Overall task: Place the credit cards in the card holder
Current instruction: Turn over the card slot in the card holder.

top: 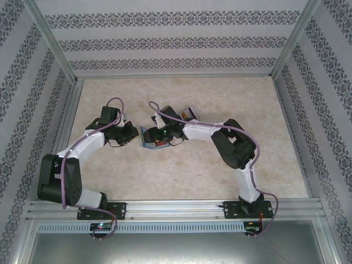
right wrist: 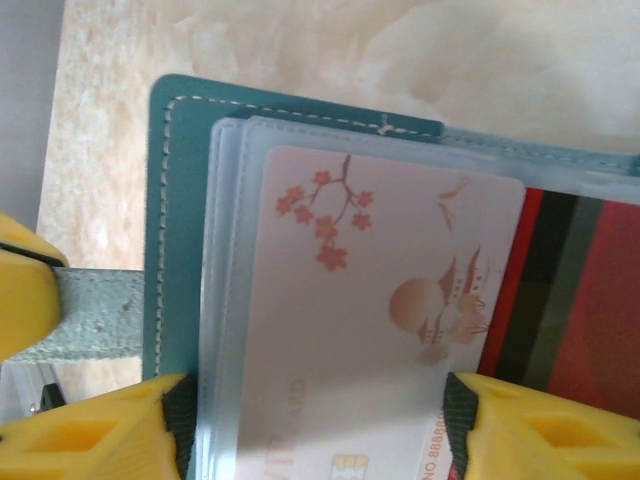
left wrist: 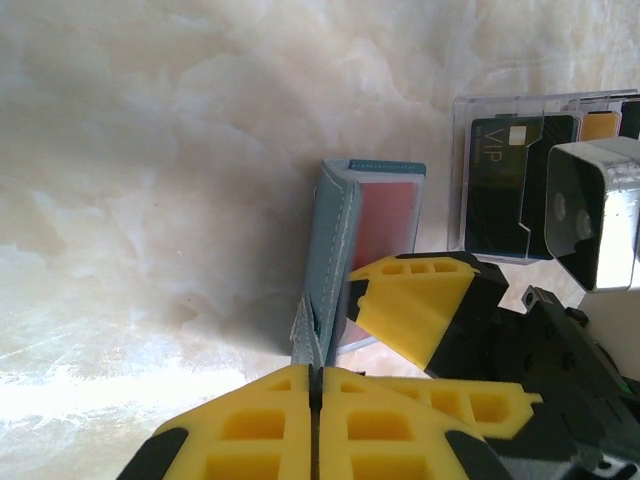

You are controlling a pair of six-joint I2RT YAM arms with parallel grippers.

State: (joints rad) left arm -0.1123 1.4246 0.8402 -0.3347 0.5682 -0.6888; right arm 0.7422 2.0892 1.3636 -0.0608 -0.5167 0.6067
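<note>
The teal card holder point(right wrist: 180, 200) lies open under my right wrist, with its frosted sleeves point(right wrist: 225, 300) fanned out. A pale pink credit card point(right wrist: 390, 300) with blossoms sits partly inside a sleeve. My right gripper point(right wrist: 315, 395) is part open over that sleeve and card, with a pad on either side. A red credit card point(right wrist: 590, 300) with a dark stripe lies beside it in the holder. My left gripper point(left wrist: 315, 400) is shut on the holder's strap tab point(left wrist: 305, 335). It keeps the card holder point(left wrist: 340, 230) standing on edge. In the top view both grippers point(top: 132, 133) point(top: 160, 136) meet at the holder point(top: 149, 140).
A clear slanted plastic tray point(left wrist: 510, 180) stands just behind the holder, with a dark VIP card and an orange one in it. In the top view this tray point(top: 190, 114) is behind the right gripper. Patterned walls and metal rails enclose the beige table point(top: 181, 176).
</note>
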